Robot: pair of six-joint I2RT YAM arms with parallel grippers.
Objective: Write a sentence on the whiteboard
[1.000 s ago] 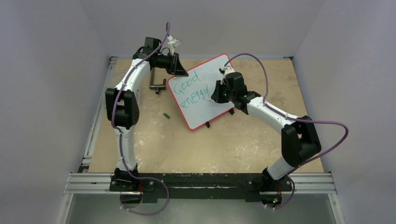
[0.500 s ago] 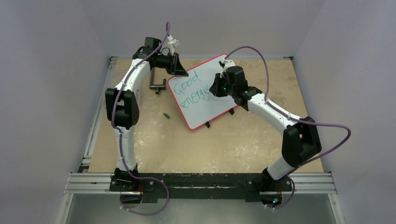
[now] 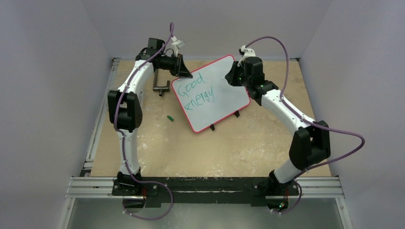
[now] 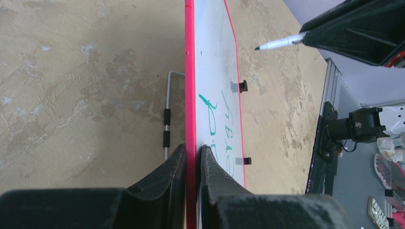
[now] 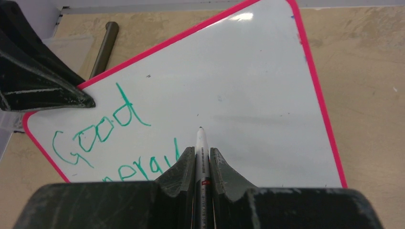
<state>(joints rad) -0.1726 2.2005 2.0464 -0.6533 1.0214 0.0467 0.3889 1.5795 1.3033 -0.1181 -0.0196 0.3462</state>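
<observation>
Scuffed plywood table (image 3: 157, 143); glossy red-framed whiteboard (image 3: 224, 98); green sentence (image 3: 197, 95); slim marker (image 5: 201, 141).

Lab cell (rail-framed worktable (image 3: 200, 143))

Red-framed whiteboard (image 3: 225, 98) sits askew, bearing the green sentence (image 3: 198, 95) "Good energy".

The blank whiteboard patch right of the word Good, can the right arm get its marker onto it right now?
Probably yes. The right end effector grips the marker, tip aimed at the bare whiteboard beside the sentence; nothing lies between. The left end effector clamps the edge, clear of it.
</observation>
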